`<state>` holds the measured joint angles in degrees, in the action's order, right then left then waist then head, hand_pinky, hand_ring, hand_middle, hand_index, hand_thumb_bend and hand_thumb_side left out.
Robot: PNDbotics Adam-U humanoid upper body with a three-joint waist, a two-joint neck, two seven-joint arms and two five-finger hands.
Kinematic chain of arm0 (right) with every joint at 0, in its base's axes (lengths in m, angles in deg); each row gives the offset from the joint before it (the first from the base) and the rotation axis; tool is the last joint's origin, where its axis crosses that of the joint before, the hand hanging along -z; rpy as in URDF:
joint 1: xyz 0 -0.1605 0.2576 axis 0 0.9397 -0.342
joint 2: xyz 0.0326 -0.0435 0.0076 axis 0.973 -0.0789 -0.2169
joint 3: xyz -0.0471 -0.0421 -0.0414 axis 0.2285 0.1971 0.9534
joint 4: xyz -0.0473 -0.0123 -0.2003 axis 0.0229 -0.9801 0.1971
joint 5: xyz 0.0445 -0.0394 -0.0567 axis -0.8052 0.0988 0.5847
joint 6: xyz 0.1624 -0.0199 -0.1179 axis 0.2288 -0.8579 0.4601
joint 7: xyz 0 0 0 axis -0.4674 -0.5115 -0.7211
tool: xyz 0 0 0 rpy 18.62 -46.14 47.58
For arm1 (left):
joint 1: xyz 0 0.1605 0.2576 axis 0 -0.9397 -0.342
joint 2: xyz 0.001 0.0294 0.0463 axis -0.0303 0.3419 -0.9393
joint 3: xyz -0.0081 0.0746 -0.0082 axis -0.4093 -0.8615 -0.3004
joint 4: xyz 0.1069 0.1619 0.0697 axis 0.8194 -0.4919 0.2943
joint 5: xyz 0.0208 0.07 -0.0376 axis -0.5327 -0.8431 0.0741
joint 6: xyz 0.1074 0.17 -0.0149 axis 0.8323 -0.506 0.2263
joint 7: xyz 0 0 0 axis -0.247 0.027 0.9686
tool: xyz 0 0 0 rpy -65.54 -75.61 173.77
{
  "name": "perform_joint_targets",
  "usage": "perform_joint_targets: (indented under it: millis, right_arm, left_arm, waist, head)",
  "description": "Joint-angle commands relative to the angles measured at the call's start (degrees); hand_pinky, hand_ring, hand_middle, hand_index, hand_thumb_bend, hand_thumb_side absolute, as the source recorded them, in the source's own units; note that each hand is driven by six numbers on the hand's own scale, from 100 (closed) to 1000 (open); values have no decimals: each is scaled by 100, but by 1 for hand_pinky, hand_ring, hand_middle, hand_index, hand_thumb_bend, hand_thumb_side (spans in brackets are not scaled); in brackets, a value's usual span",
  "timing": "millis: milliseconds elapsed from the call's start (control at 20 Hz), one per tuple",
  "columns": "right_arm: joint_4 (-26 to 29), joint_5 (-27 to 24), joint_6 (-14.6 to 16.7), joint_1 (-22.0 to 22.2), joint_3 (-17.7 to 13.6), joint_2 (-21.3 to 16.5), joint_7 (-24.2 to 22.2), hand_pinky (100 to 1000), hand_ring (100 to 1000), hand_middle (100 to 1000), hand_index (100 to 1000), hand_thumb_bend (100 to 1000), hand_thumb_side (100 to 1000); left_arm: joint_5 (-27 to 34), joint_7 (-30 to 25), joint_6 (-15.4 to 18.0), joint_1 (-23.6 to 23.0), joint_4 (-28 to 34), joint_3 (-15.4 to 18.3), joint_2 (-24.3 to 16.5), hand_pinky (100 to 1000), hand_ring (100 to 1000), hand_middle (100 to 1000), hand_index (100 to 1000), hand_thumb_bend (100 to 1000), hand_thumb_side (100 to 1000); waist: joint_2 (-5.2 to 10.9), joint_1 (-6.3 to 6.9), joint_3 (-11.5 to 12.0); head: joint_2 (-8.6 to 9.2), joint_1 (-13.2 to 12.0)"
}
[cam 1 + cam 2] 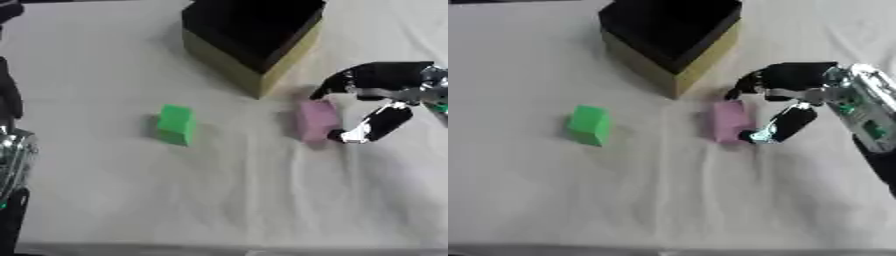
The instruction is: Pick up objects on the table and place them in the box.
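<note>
Left hand point(10, 165): parked at the near left edge of the table, only a dark and silver bit showing, can't tell what its fingers are doing.
Table point(667, 200): covered in a pale, wrinkly cloth.
Green block point(589, 124): sitting alone on the cloth, left of the middle, well apart from everything else.
Pink block point(731, 121): lying flat just in front of the box corner.
Right hand point(787, 95): comes in from the right, fingers spread around the pink block, thumb tip at its near right edge, fingers over its far end. Looks like touching, not clamped.
Box point(677, 67): at the back, yellowish walls, dark inside.
</note>
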<state>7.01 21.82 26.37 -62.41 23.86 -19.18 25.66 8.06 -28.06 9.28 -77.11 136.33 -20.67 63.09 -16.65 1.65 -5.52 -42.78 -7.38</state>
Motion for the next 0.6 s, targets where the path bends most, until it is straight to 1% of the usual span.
perform_joint_targets:
  millis: [50, 200, 300, 600]
  right_arm:
    - [74, 216, 551, -61, -99, -54, -399, 882, 873, 804, 935, 321, 715]
    - [5, 319, 550, -41, -108, -28, -345, 881, 872, 800, 935, 318, 728]
    - [-24, 367, 542, -34, -128, -13, -295, 880, 871, 796, 934, 316, 720]
    - [-37, 492, 449, -33, -202, 19, -62, 877, 868, 778, 928, 301, 732]
  left_arm:
    - [-21, -24, -3, 48, 102, 47, -86, 722, 722, 704, 742, 112, 942]
    - [-16, -33, 1, 58, 102, 48, -82, 722, 722, 704, 742, 112, 942]
    - [-14, -35, 2, 63, 102, 51, -78, 722, 722, 704, 742, 112, 942]
    - [-9, -60, -7, 78, 102, 43, -63, 722, 722, 704, 741, 112, 943]
  waist:
    - [91, -2, 10]
    - [84, 4, 23]
    - [79, 9, 35]
    - [64, 10, 46]
  head:
    - [28, 22]
    - [37, 29]
    - [43, 33]
    - [61, 59]
